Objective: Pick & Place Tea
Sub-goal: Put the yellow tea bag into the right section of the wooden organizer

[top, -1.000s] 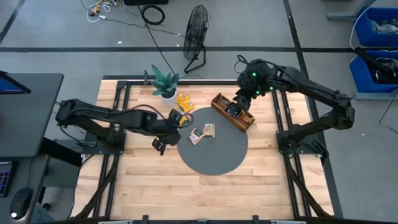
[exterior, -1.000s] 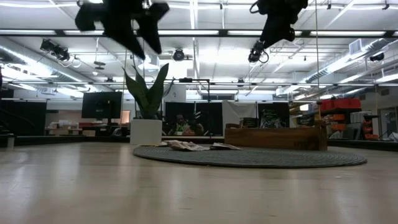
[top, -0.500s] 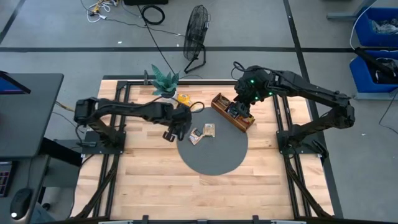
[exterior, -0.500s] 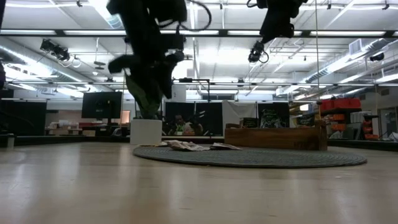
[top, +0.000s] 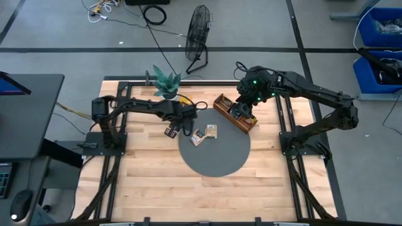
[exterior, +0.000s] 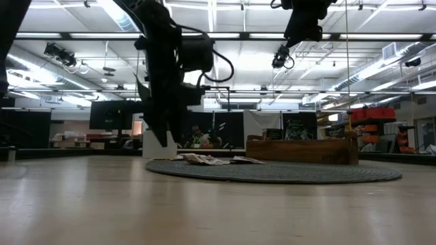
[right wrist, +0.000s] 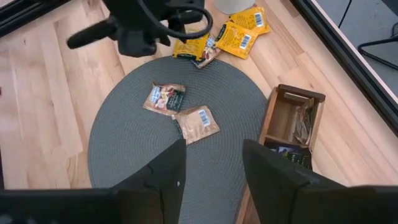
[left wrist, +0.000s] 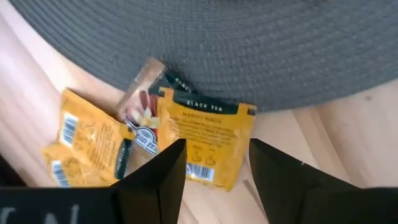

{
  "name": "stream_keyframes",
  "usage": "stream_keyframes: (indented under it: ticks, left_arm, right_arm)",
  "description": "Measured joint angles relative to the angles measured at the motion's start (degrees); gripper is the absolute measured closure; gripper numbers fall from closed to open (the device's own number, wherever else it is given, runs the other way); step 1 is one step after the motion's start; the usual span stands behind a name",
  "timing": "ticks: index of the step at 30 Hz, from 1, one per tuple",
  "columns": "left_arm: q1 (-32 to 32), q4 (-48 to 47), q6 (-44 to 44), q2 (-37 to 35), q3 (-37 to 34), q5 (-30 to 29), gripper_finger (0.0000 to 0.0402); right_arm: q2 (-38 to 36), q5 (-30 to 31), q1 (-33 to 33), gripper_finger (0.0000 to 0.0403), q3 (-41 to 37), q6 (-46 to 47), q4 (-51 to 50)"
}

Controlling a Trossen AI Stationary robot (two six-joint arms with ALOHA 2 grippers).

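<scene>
- The left gripper (left wrist: 214, 171) is hanging low over the edge of the round grey mat (left wrist: 261, 43), its two fingers (left wrist: 155, 180) standing apart with nothing between them.
- Just past those fingers a yellow tea packet (left wrist: 208, 143) is lying flat on the wooden tabletop (left wrist: 348, 155), its black band reading "BLACK TEA"; its top corner is touching the mat's edge.
- A second yellow packet (left wrist: 84, 146) is lying beside it, crumpled, showing a barcode, and a pale packet with red print (left wrist: 142, 96) is resting tilted between them.
- The right wrist view is showing this same cluster from afar, plus a further yellow packet (right wrist: 239, 37) near the plant pot (right wrist: 233, 5).
- That view is showing two more packets out on the mat: a dark-and-pale packet (right wrist: 165, 98) and a tan packet (right wrist: 197, 123), close together.
- It is also looking into the wooden tray (right wrist: 292, 127), where a brownish packet (right wrist: 305, 127) is standing in one compartment and a dark packet (right wrist: 286, 155) in the next.
- The right gripper (right wrist: 211, 168) is hovering above the tray, fingers apart and empty.
- The low view is giving only flat slivers of the mat's packets.
</scene>
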Motion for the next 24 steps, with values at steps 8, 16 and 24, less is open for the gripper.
stream_keyframes:
  ticks: [8,16,24]
  left_arm:
    - [0.21,0.86,-0.66,3.59,0.00,1.76,0.0223]
    - [0.18,1.90,-1.63,5.98,0.25,1.57,0.0223]
    - [0.25,2.29,-2.79,6.07,0.13,2.59,0.0232]
  right_arm:
    - [0.02,0.00,0.00,0.0238,0.00,0.00,0.39]
    - [0.04,0.01,0.00,0.0238,0.00,-0.02,0.50]
    - [0.04,0.01,0.00,0.0238,0.00,-0.46,1.19]
